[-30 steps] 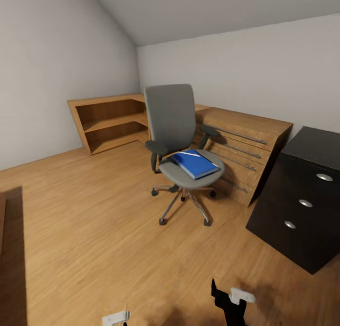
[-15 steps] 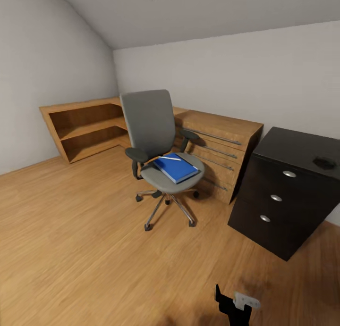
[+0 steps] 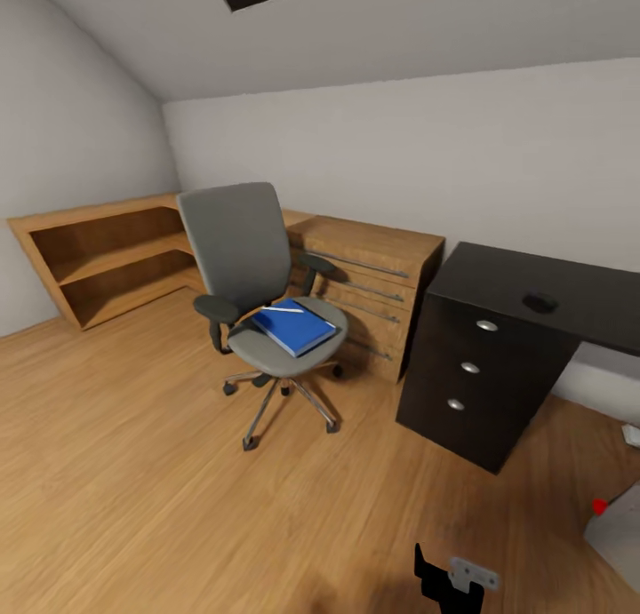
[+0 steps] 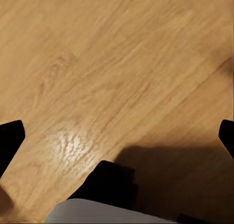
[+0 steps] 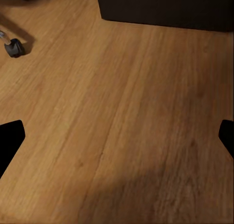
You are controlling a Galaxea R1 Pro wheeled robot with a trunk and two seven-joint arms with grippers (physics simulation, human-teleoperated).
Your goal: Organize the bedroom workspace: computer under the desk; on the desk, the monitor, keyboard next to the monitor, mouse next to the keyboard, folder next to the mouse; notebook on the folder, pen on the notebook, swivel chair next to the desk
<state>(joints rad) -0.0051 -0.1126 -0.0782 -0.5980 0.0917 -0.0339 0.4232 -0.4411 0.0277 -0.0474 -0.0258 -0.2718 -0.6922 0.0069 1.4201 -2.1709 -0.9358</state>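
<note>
The grey swivel chair (image 3: 244, 267) stands on the wood floor, apart from the black desk (image 3: 498, 285) to its right. On its seat lies the blue folder (image 3: 295, 328), with the whitish pen (image 3: 282, 310) across the folder's far end. The small black mouse (image 3: 540, 303) rests on the desk top. A corner of the light grey computer (image 3: 618, 530), with its red light, shows on the floor at the lower right. My left gripper (image 4: 117, 136) and right gripper (image 5: 117, 136) hang open over bare floor, holding nothing. The monitor, keyboard and notebook are out of view, save perhaps for a white corner at the right edge.
An oak drawer chest (image 3: 369, 272) stands between chair and desk against the back wall. An oak shelf unit (image 3: 98, 259) runs along the left wall. A chair castor (image 5: 13, 47) and the desk's dark side (image 5: 165, 7) lie ahead of my right gripper.
The head view has swung to the right, so chair and shelves slid left in the picture. More of the desk, the mouse and the computer's corner have come into view. The things themselves stayed put.
</note>
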